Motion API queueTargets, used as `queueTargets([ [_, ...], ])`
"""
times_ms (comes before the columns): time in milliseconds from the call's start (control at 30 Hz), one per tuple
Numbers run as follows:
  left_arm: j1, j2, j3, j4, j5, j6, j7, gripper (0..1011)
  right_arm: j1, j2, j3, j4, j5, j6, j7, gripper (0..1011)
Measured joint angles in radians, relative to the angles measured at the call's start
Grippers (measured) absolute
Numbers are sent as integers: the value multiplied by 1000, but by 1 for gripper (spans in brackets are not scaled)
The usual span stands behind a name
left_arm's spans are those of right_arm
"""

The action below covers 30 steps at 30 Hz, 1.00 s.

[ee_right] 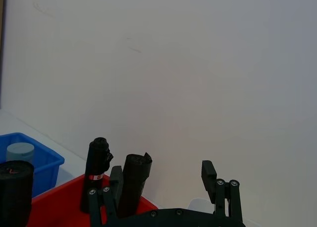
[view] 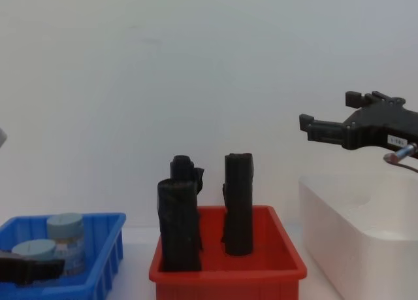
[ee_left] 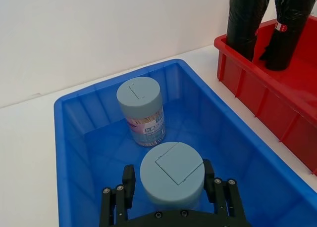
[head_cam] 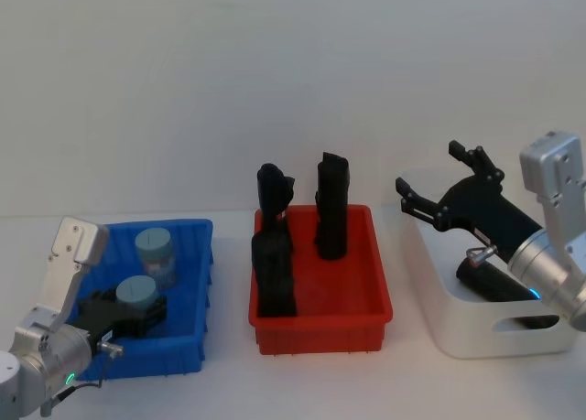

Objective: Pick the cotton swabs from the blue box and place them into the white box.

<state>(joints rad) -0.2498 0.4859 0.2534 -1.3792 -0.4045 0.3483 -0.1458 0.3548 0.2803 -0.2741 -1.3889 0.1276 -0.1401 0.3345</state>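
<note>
White wall (head_cam: pixel 275 72) and pale table (head_cam: pixel 320 383) framed the scene. The white box (head_cam: pixel 476 333) stood right of the red bin (head_cam: pixel 320 333), the blue box (head_cam: pixel 192 347) left of it. Black rolls (head_cam: pixel 331 210) stood upright in the red bin. The right gripper (head_cam: pixel 430 168) hung over the white box, jaws wide and empty. Inside the blue box stood two tubs of cotton swabs (ee_left: pixel 140 111); the left gripper (head_cam: pixel 139 308) had the nearer one between its open jaws, not yet gripped.

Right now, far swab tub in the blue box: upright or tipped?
Upright. The far cotton swabs tub stands on the blue box floor, flat lid up, label band level.
</note>
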Motion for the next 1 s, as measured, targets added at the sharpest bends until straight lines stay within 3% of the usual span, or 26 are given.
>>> queueTargets([
  [233,-1,-1,0,3,1,1,-3,670,0,0,0,0,0,0,0,1001],
  [1000,6,2,-4,-17,0,-18,3,663,0,0,0,0,0,0,0,1001],
])
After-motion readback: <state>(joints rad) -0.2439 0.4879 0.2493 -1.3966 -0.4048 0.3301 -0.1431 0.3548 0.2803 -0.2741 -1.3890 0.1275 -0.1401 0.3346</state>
